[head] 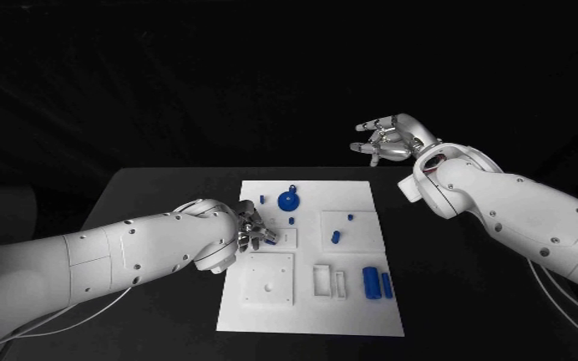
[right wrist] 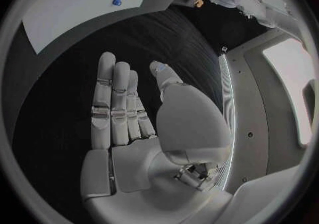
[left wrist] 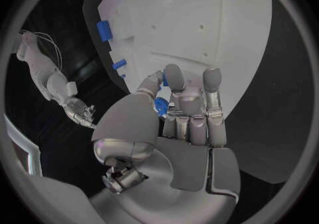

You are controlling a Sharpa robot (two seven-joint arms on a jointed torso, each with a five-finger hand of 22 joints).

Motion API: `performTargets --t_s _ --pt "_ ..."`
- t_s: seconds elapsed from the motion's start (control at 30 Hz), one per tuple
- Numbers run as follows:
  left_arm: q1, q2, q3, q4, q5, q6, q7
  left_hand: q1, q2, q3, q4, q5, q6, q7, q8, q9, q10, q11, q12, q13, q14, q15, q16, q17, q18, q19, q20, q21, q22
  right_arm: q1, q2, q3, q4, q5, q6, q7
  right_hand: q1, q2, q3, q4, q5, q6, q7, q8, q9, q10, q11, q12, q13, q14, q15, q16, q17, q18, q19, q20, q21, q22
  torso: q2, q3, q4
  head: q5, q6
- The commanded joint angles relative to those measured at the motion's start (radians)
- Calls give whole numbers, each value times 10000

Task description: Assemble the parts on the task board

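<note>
The white task board [head: 311, 302] lies in the middle of the black table. My left hand [head: 253, 232] hovers over the board's left side. In the left wrist view the left hand [left wrist: 189, 123] pinches a small blue part [left wrist: 161, 107] between thumb and fingers above the board [left wrist: 212, 16]. A round blue disc [head: 289, 201] stands near the board's far edge, and two blue cylinders [head: 378, 282] lie at its near right. My right hand [head: 387, 139] is raised beyond the table's far right corner; the right wrist view shows the right hand [right wrist: 133, 112] with fingers straight, apart and holding nothing.
Small blue pegs [head: 336, 236] stand on a raised white block at the board's right. A square white plate [head: 269, 278] and a white frame [head: 321, 281] sit on the near half. Bare black table [head: 157, 194] runs along both sides of the board.
</note>
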Motion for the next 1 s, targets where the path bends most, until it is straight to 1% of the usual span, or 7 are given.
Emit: performTargets --t_s 0.03,0.07,0.2,0.23,0.67,0.8,1.0 --pt "-44 59 1 -32 -247 -70 62 76 9 825 -787 62 815 -670 28 3058 475 -70 33 -7 50 -6 4 8 -92 41 8 -63 7 2 29 8 5 43 61 -94 -74 -38 74 6 63 -20 1 -5 9 -88 -27 -12 -26 -74 40 -70 -18 -145 -27 2 35 -26 4 -2 16 58 21" --pt "-50 70 1 -44 -250 -70 60 76 9 825 -787 62 815 -670 28 3058 475 -70 33 -7 50 -6 4 8 -92 41 8 -63 7 2 33 8 3 43 78 -107 -71 -38 82 2 54 -35 4 -4 9 -102 -23 -16 -35 -87 46 -78 -23 -147 -40 6 30 -35 4 -2 16 58 21" --pt "-66 112 3 -81 -260 -78 57 69 4 839 -782 67 809 -672 26 3063 475 -74 60 -19 60 -14 2 38 -91 71 0 -110 73 2 47 8 -3 44 125 -142 -65 -36 99 -6 33 -77 13 -6 7 -140 -8 -52 -80 -112 57 -101 -46 -149 -78 18 20 -62 4 -9 38 -35 14" --pt "-70 127 3 -95 -262 -83 66 69 4 839 -782 67 809 -672 26 3063 475 -74 60 -19 60 -14 2 38 -91 71 0 -110 73 2 51 8 -6 44 132 -153 -65 -36 99 -6 33 -77 13 -6 7 -140 -8 -52 -80 -112 57 -101 -46 -149 -78 18 20 -62 6 -17 47 -39 18" --pt "-75 169 13 -150 -273 -138 87 64 0 862 -780 113 806 -674 26 3076 475 -82 101 -20 88 -28 16 87 -98 120 -18 -163 157 1 68 8 -23 45 191 -206 -46 -21 129 -30 59 -59 13 -5 8 -147 -9 -67 -120 -122 59 -113 -68 -149 -90 20 27 -81 9 -46 104 -133 -6" --pt "-74 190 17 -163 -274 -201 97 54 2 868 -774 121 815 -676 28 3083 474 -84 113 -19 96 -32 29 112 -98 133 -21 -181 187 1 82 8 -33 46 203 -212 -46 -21 129 -30 59 -59 13 -5 8 -147 -9 -67 -120 -122 59 -113 -68 -149 -90 20 27 -81 10 -49 115 -155 -2" --pt "-74 200 26 -191 -271 -309 130 52 1 872 -771 123 815 -677 28 3086 473 -87 121 -18 101 -34 38 129 -99 144 -24 -194 210 0 106 8 -60 46 222 -221 -46 -21 129 -30 59 -59 13 -5 8 -147 -9 -67 -120 -122 59 -113 -68 -149 -90 20 27 -81 17 -66 123 -196 -16"
